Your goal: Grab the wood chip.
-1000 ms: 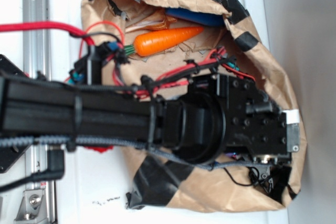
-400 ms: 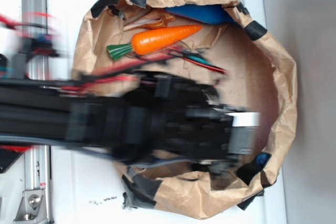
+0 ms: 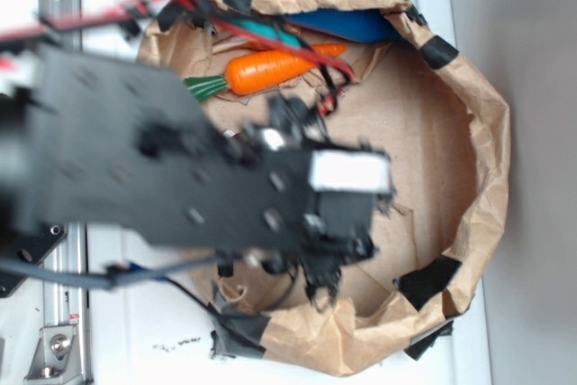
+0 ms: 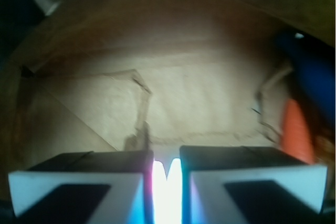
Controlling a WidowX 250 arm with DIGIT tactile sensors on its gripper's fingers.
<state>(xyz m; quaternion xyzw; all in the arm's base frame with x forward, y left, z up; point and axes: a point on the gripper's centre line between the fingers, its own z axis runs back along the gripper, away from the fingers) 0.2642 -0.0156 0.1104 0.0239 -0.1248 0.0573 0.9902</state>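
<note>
my tool (image 4: 167,174): nearly closed, narrow gap, nothing held | chip: not visible | below: crinkled brown paper (image 4: 199,103)

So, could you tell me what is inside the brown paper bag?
An orange toy carrot and a blue object lie inside the paper bag; the arm covers part of the rest, and no wood chip shows.

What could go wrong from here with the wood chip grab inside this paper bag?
1. The wood chip cannot be made out in either view, and the gripper has its jaws almost together on nothing, so it may come down in the wrong spot.
2. A torn paper flap lies just ahead of it and could be pinched instead.
3. The arm is motion-blurred in the exterior view, and its cables hang by the toy carrot; they might snag it or the paper bag.
</note>
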